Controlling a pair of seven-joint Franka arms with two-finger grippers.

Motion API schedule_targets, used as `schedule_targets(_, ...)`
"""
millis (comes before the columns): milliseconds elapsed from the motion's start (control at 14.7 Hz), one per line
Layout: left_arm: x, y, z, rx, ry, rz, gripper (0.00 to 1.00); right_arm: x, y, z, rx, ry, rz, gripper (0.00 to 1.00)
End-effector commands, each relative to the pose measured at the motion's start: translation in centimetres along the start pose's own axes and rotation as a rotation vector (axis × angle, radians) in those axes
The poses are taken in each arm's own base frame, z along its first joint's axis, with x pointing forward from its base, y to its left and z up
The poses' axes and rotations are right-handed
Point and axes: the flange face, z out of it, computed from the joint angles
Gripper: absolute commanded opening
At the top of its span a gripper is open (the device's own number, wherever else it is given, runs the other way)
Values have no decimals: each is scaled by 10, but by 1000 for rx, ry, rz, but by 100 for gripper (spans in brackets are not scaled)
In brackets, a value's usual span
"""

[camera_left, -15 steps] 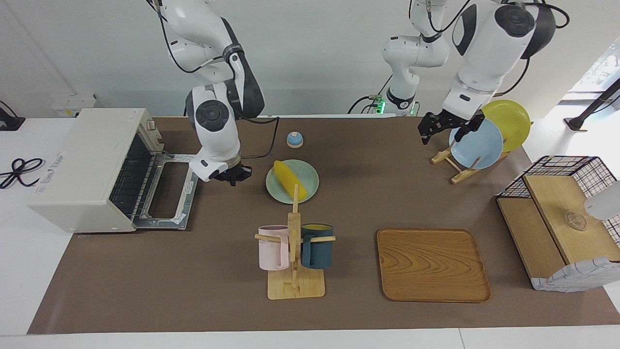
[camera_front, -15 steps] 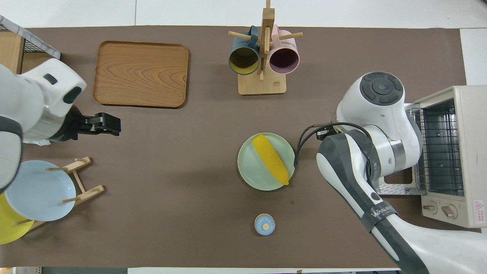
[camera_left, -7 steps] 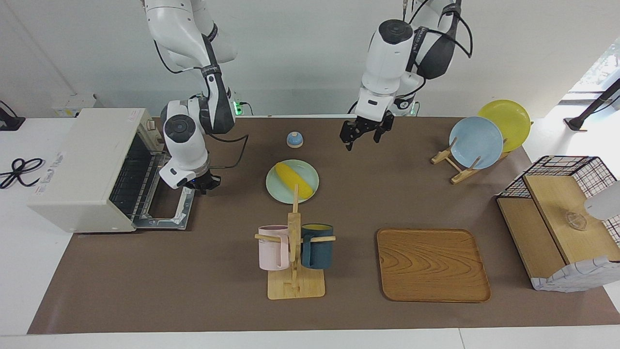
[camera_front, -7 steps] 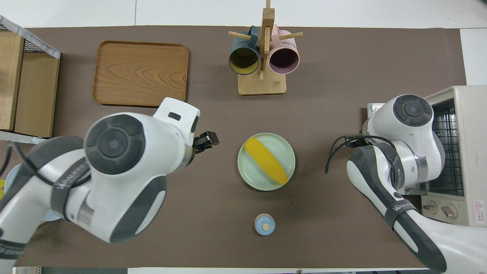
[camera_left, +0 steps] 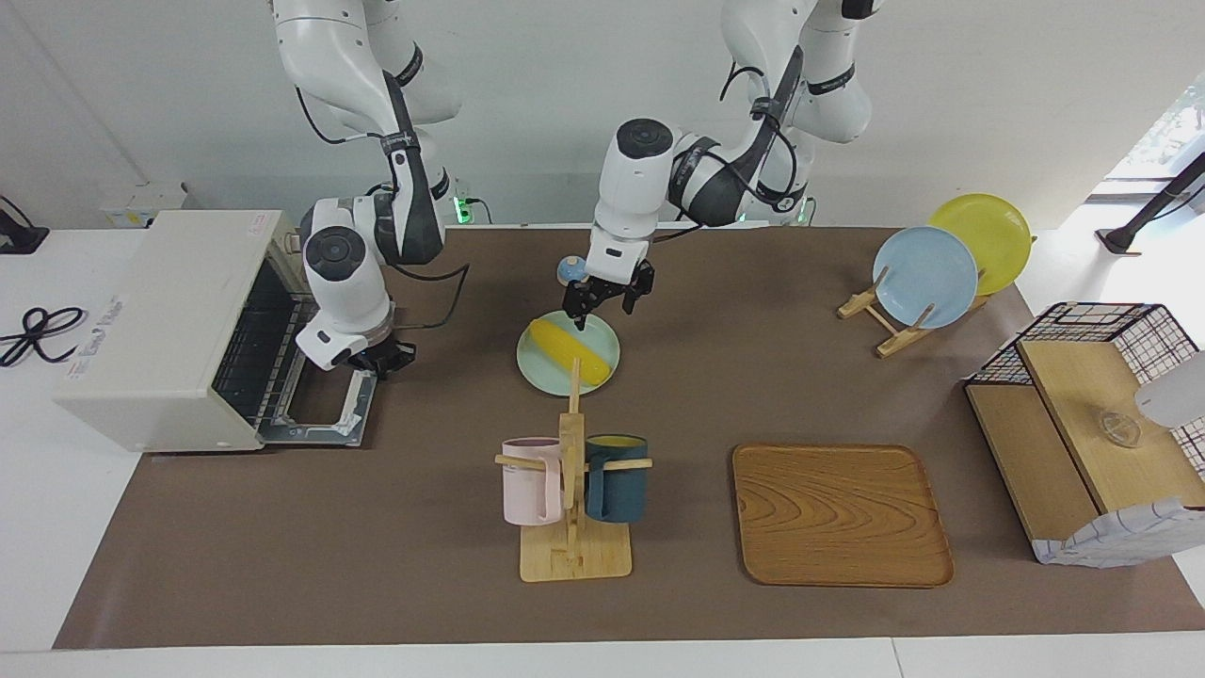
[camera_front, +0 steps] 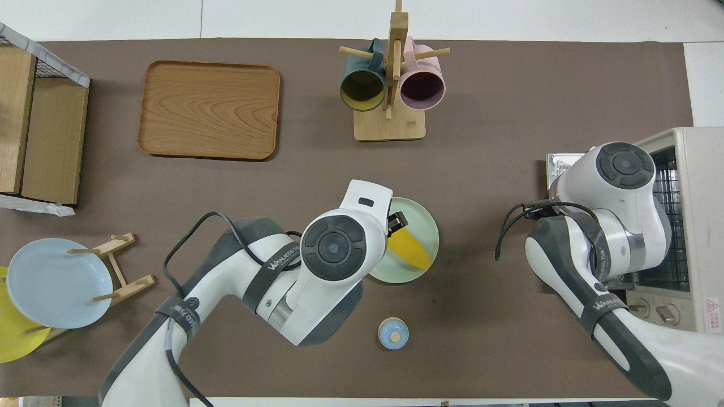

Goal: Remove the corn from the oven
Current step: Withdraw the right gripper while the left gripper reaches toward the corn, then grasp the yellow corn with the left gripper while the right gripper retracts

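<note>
The yellow corn [camera_left: 563, 347] lies on a pale green plate [camera_left: 607, 341] mid-table, outside the oven; it also shows in the overhead view as the corn [camera_front: 411, 252] on the plate [camera_front: 431, 227]. My left gripper [camera_left: 602, 309] hangs open just over the corn's end farther from the robots, and I cannot tell whether a fingertip touches it. From overhead the left gripper [camera_front: 396, 221] covers that end. The cream oven [camera_left: 160, 320] stands at the right arm's end with its door [camera_left: 320, 400] folded down flat. My right gripper [camera_left: 382, 360] is shut and empty over the door's edge.
A mug rack [camera_left: 571, 490] with a pink and a dark blue mug stands farther from the robots than the plate. A wooden tray [camera_left: 841, 513], a plate rack [camera_left: 927, 278] with blue and yellow plates, and a wire-and-wood basket box [camera_left: 1092, 443] fill the left arm's end. A small blue knob [camera_front: 393, 332] sits near the robots.
My left arm swung from the plate rack across the table to over the corn's plate. My right gripper drew back from beside the plate to the oven's open door.
</note>
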Motion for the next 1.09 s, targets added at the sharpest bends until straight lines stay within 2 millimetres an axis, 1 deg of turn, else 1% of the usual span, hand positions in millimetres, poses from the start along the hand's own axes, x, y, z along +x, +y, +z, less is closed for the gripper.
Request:
schedule_targets(0,-6,33,24,-11,-9,-91,100,0,12,3,-21,20,-37,0)
schedule_targets(68,-5,43,35,-15,-7,-140,100,1,12,0,-46,15,-58,0)
schedule_targets(136,-4,45,40,-13,-8,-177,100,3,14,-4,-78,13,-79,0)
schedule_targets(272,-4,42,48,0,-9,-275,100,9,21,-22,-116,-11,-113,0)
schedule_targets(340,-6,41,59,16,-9,-312,100,12,25,-34,-122,-23,-135,0)
schedule_targets(408,-11,42,65,21,-9,-335,100,12,29,-46,-124,-31,-163,0)
schedule_targets(476,-12,39,69,20,-8,-359,100,12,38,-55,-125,-37,-184,0)
schedule_targets(680,-14,36,74,20,-7,-450,100,7,77,-86,-123,-57,-213,0)
schedule_targets(816,-19,34,79,18,-3,-484,100,5,104,-103,-114,-78,-214,0)
schedule_targets(884,-20,33,80,17,-3,-483,95,4,114,-109,-107,-87,-220,0)
schedule_targets(1020,-21,30,84,24,-2,-485,93,-5,127,-122,-102,-89,-212,0)
